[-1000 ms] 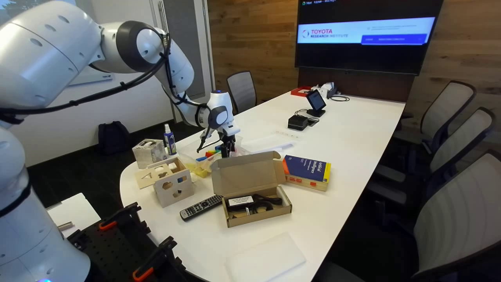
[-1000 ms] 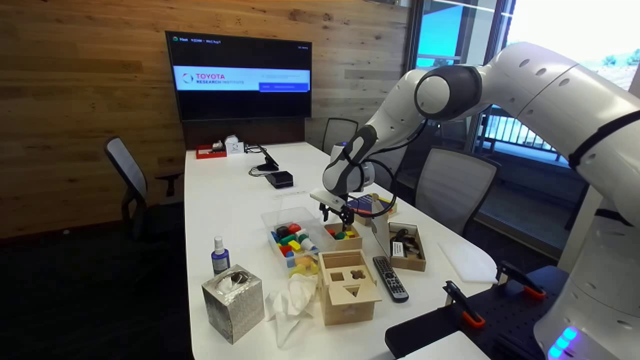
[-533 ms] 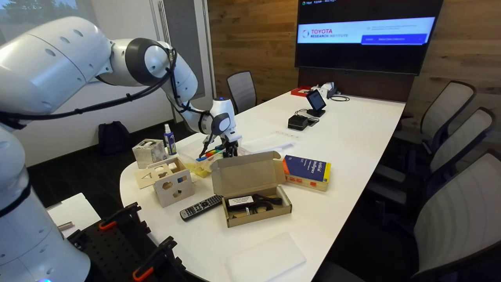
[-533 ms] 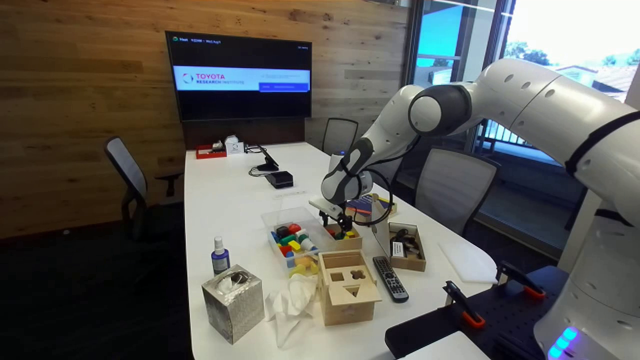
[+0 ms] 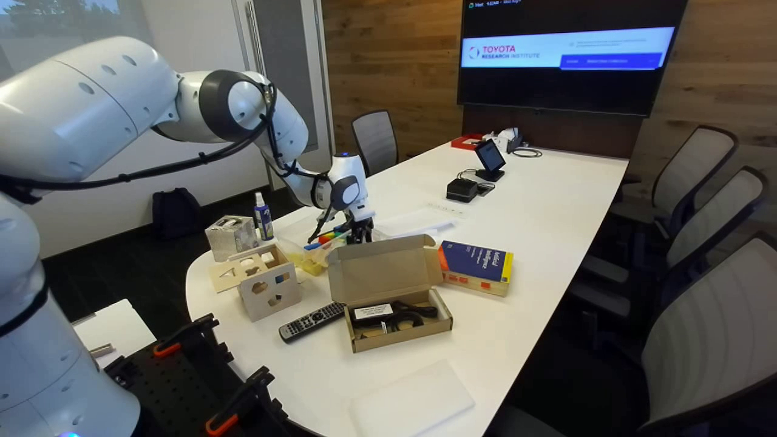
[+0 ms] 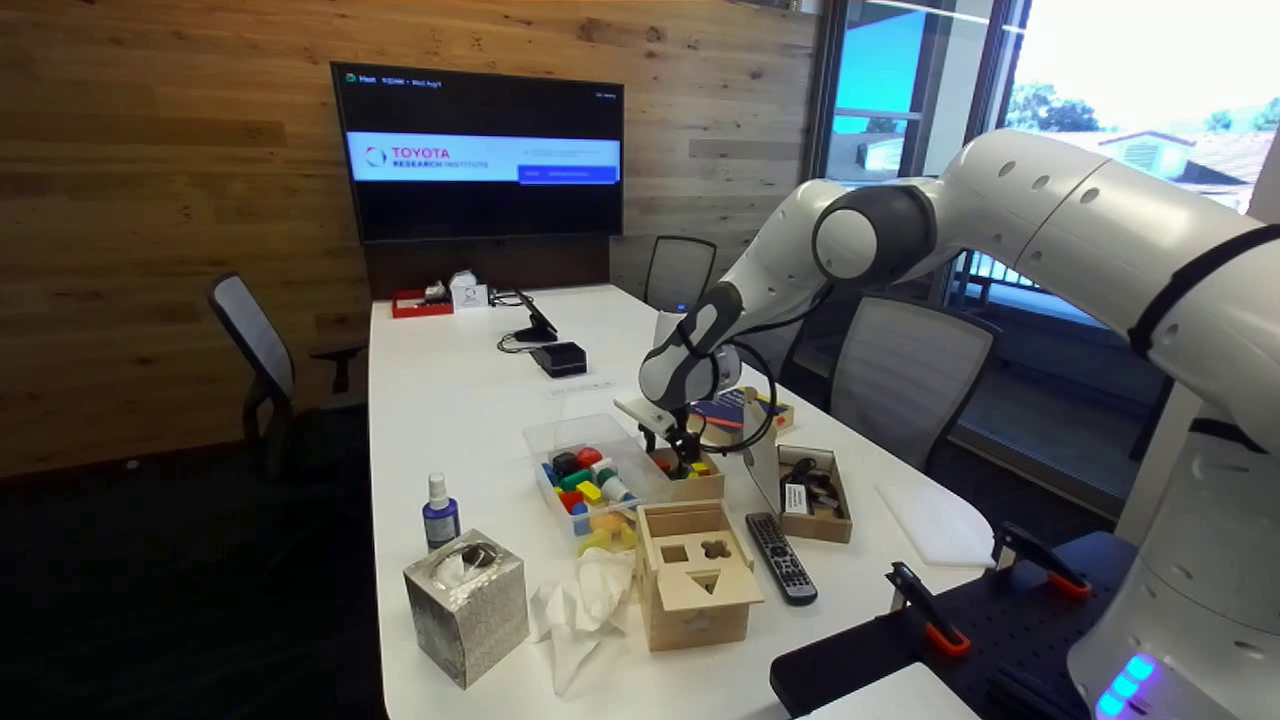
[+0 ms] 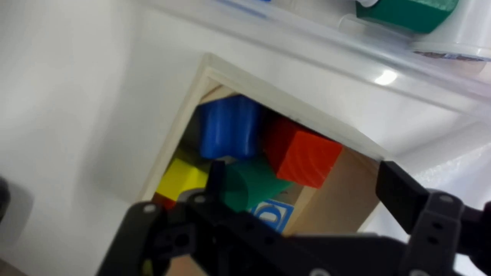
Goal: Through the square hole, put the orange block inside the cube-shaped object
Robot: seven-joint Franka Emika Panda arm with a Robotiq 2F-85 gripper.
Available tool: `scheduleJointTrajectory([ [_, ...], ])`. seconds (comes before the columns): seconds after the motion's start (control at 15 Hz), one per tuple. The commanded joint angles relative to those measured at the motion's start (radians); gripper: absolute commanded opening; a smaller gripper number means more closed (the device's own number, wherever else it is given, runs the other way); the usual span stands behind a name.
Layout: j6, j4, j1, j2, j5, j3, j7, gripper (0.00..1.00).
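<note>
Wrist view has the hand [image 7: 301,172] spread wide above an open wooden box [image 7: 295,109], the orange block [image 7: 308,159] lying inside, ungripped as far as I can see. Early days: reaching is nearly done, I'd say; gripping, carrying to the cube-shaped object [image 6: 690,598] on the worktop [image 6: 450,400] and posting through the square hole [image 6: 675,553] remain.

Both exterior views, set back, face screen [image 5: 570,56] over shared table [image 5: 534,206]; wrist view close, down into small wooden box [image 7: 245,85]

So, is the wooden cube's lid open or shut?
Partly open: in both exterior views the lid juts past one side of the wooden cube, leaving the other end uncovered.
</note>
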Motion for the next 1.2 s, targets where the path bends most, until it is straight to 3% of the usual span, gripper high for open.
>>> scheduleJointTrajectory([
  [0.0, -0.059, 0.037, 0.013, 0.015, 0.021, -0.011, 0.059, 1.00],
  [0.6, -0.136, 0.069, 0.017, 0.029, 0.011, -0.008, 0.156, 1.00],
  [1.13, -0.118, 0.022, 0.009, 0.009, 0.016, -0.007, 0.254, 1.00],
])
